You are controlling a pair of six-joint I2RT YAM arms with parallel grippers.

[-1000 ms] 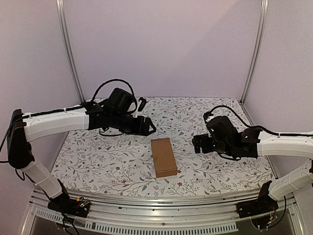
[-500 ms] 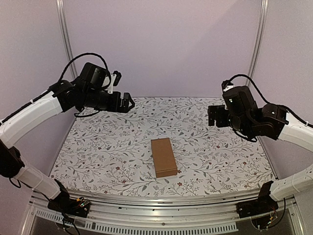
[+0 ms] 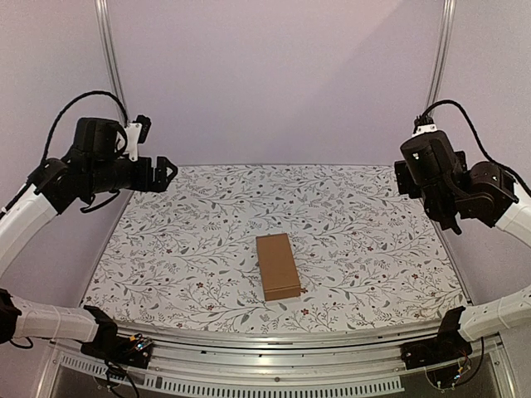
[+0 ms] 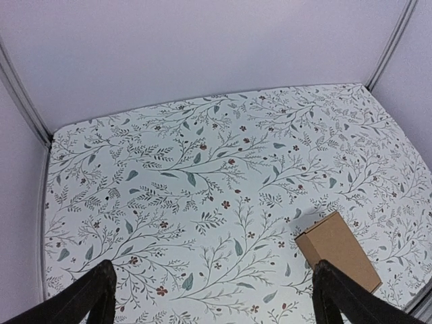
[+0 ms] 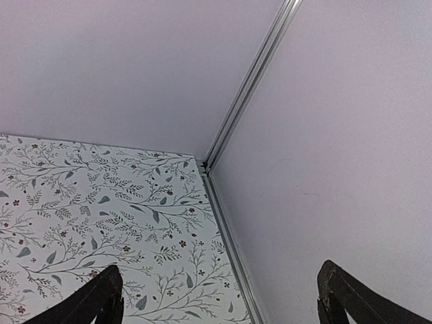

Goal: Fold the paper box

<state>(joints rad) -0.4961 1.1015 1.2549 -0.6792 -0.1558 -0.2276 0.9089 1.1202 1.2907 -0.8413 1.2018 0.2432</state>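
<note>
Paper box (image 3: 278, 266): we see a small, closed oblong of plain brown cardboard. It lies flat on the floral surface (image 3: 357, 249), about midway across and toward the near edge, its long side running roughly front to back.

Left tool (image 3: 164, 171): we find it high over the far left part of the surface, with its fingers spread wide and nothing between them.

Box to left tool: well apart. In the left wrist view the box sits at the lower right, beside the right-hand finger (image 4: 332, 291).

Right tool (image 3: 401, 177): it hangs high at the far right, close to the wall (image 3: 489, 99), with its fingers wide and empty.

Box to right tool: well apart, below it and off to its left.
</note>
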